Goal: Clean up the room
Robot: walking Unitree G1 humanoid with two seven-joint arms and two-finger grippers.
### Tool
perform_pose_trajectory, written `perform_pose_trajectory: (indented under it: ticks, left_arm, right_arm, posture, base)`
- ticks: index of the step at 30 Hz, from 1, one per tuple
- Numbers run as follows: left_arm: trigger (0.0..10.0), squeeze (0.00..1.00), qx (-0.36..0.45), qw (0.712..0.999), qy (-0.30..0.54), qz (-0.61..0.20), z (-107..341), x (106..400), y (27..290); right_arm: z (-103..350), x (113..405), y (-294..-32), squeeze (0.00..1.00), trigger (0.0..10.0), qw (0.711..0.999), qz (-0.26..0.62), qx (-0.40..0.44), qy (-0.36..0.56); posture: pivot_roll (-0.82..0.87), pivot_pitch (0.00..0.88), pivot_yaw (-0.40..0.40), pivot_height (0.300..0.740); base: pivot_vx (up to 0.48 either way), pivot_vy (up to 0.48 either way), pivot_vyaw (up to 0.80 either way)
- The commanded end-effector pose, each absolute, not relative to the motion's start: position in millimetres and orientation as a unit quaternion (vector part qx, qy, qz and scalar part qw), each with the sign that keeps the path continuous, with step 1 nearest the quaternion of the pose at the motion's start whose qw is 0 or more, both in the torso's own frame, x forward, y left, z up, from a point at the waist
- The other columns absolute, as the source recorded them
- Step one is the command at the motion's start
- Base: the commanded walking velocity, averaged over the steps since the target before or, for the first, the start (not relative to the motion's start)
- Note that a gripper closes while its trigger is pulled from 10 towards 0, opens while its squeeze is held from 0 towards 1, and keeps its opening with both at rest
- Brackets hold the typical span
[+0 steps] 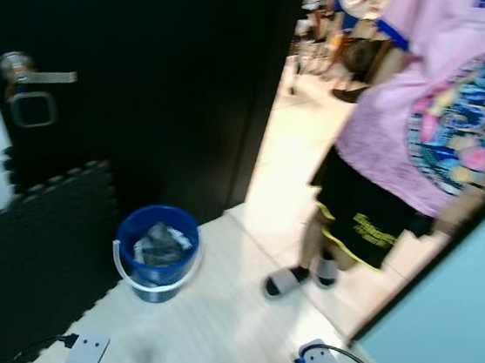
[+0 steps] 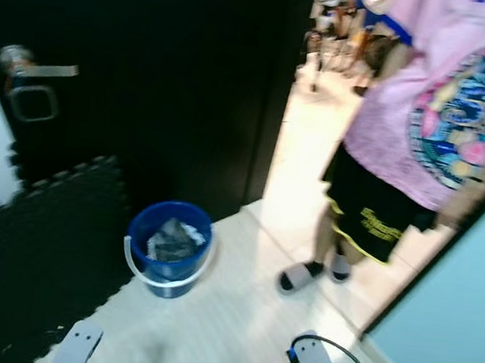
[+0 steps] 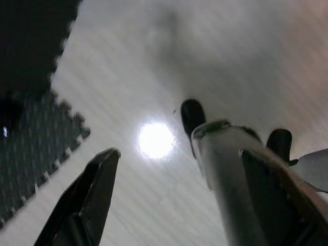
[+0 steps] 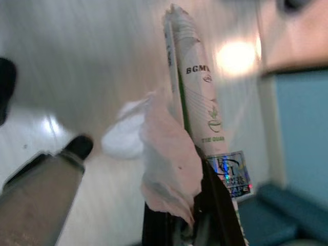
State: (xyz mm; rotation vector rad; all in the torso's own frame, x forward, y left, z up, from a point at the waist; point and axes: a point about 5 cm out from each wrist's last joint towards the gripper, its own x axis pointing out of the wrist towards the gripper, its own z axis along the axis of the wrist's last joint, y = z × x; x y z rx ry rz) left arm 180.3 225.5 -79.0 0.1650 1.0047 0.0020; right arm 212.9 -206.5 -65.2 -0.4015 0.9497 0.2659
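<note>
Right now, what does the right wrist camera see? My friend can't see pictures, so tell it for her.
The right gripper is shut on a flattened paper packet with green print and a crumpled pale tissue, holding them above a shiny light floor. A teal wall stands to one side.

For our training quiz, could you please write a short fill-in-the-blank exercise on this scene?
1. The bucket by the dark door is coloured ____.
2. The right pincer is shut on a packet and a crumpled ____.
3. The person in the doorway wears a ____ shirt.

Missing words: blue; tissue; pink
</note>
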Motion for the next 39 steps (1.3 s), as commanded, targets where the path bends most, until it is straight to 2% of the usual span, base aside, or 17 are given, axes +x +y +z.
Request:
perform_pose_trajectory:
  ticks: [1,26,32,39]
  left_arm:
    - [10.0,0.00,0.082,0.870,0.487,-0.001,-80.2,177.9,225.7]
    - [10.0,0.00,0.085,0.867,0.491,-0.011,-80.4,177.2,226.4]
    - [10.0,0.00,0.083,0.867,0.492,-0.015,-80.3,177.6,225.8]
    - [10.0,0.00,0.085,0.866,0.493,-0.018,-80.1,178.0,225.9]
  right_arm:
    - [-62.2,218.5,-202.8,0.00,10.0,0.868,0.130,-0.189,0.441]
    - [-61.0,220.5,-206.3,0.00,10.0,0.865,0.116,-0.193,0.448]
    - [-61.6,219.9,-205.6,0.00,10.0,0.865,0.117,-0.191,0.450]
    - [-57.4,226.5,-205.8,0.00,10.0,0.866,0.121,-0.196,0.444]
  posture:
    - [0.10,0.000,-0.115,0.740]
    - [0.11,0.000,-0.114,0.740]
    - [0.11,0.000,-0.113,0.740]
    - [0.11,0.000,-0.112,0.740]
  base:
    - [0.349,0.000,0.77]
    - [0.345,0.000,0.03]
    - [0.349,0.000,-0.77]
    - [0.350,0.000,0.00]
